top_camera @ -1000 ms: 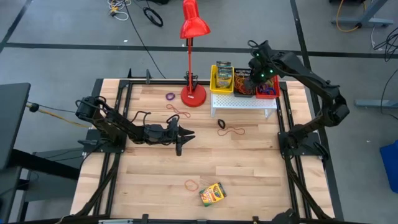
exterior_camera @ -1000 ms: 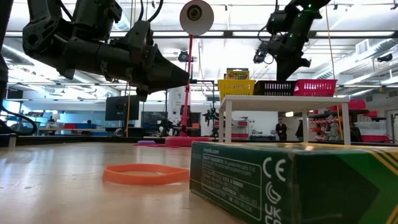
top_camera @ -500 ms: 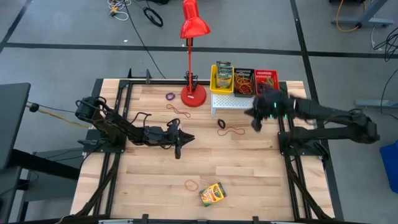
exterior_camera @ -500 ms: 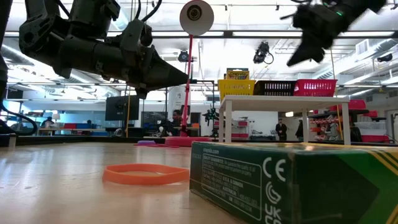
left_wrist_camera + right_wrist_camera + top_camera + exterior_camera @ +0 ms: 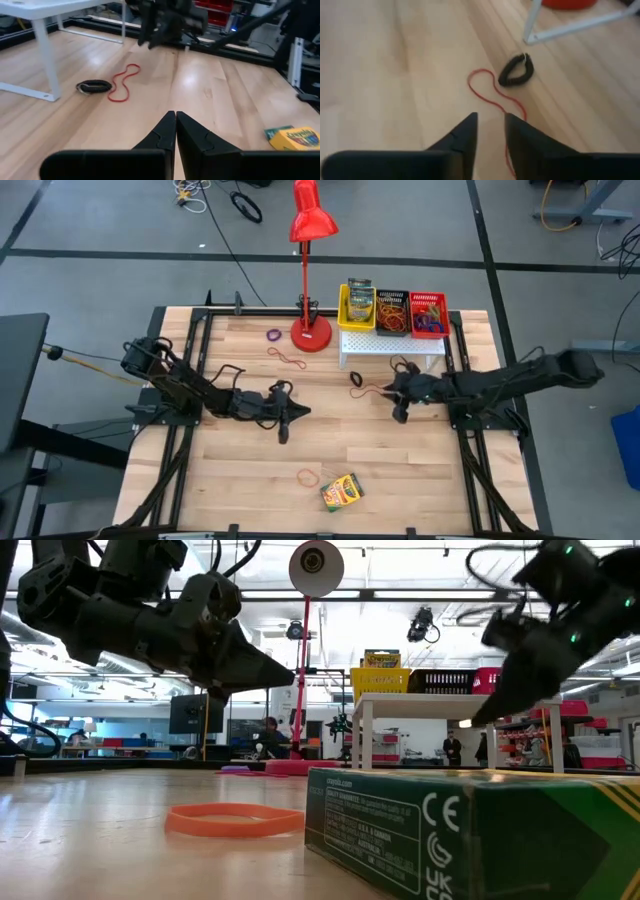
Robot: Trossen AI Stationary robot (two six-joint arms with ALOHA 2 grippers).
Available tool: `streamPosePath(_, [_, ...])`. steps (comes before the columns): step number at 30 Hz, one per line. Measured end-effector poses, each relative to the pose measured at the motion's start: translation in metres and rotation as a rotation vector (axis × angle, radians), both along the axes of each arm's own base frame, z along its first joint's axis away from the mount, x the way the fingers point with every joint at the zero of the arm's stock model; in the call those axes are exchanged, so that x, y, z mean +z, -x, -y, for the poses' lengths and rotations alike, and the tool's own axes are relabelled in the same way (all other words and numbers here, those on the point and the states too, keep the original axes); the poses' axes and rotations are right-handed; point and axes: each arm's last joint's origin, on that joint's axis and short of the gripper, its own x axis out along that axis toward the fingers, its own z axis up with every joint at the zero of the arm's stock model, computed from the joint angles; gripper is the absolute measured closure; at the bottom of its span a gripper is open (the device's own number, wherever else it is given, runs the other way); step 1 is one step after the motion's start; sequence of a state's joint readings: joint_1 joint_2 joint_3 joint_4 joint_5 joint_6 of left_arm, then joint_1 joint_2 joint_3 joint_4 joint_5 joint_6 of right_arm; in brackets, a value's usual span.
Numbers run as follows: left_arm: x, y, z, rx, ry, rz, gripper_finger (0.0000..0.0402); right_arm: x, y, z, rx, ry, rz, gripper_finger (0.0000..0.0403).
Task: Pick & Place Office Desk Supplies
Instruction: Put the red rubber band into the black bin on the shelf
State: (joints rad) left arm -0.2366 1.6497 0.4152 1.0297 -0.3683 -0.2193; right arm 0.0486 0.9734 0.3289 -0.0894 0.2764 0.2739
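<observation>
Pickup step: my right gripper (image 5: 489,131), parted a little and empty, hovers over the red rubber band (image 5: 492,102) on the counter (image 5: 420,470). Next: drop, straddle, pinch. Left gripper (image 5: 175,131) clenched, waiting mid-counter.

Table (image 5: 250,500) w/ both arms reaching in: left gripper (image 5: 284,420) over the middle-left, right gripper (image 5: 400,408) over the middle-right, just by a rubber-band loop (image 5: 377,391) & a coiled band (image 5: 356,378). Stand (image 5: 392,345) at the far edge, right of lamp base (image 5: 311,332); three bins on it side by side, crayon box (image 5: 360,302) in the leftmost bin. Two more loops (image 5: 284,356) on the wood left of the lamp base. Near edge: another crayon box (image 5: 342,492) lying flat, a loop (image 5: 308,476) just left of it.
</observation>
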Motion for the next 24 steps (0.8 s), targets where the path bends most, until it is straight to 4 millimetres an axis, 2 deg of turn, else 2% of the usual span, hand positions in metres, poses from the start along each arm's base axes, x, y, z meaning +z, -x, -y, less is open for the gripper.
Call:
streamPosePath(6, [0.000, 0.000, -0.002, 0.064, -0.009, -0.002, 0.0385, -0.026, -0.015, 0.004, -0.049, 0.021, -0.071, 0.0201])
streamPosePath(11, [-0.001, 0.001, -0.002, 0.066, -0.015, -0.007, 0.0385, -0.045, -0.019, 0.019, -0.123, 0.024, -0.150, 0.0179])
streamPosePath(18, [-0.001, 0.001, -0.002, 0.065, -0.016, -0.013, 0.0385, -0.058, -0.024, 0.028, -0.122, -0.025, -0.184, 0.0219])
streamPosePath(21, [-0.001, 0.001, -0.002, 0.066, -0.016, -0.013, 0.0385, -0.059, -0.024, 0.028, -0.108, -0.024, -0.195, 0.0254])
streamPosePath(24, [-0.001, 0.001, -0.002, 0.065, -0.016, -0.013, 0.0385, -0.057, -0.024, 0.027, -0.097, -0.026, -0.188, 0.0305])
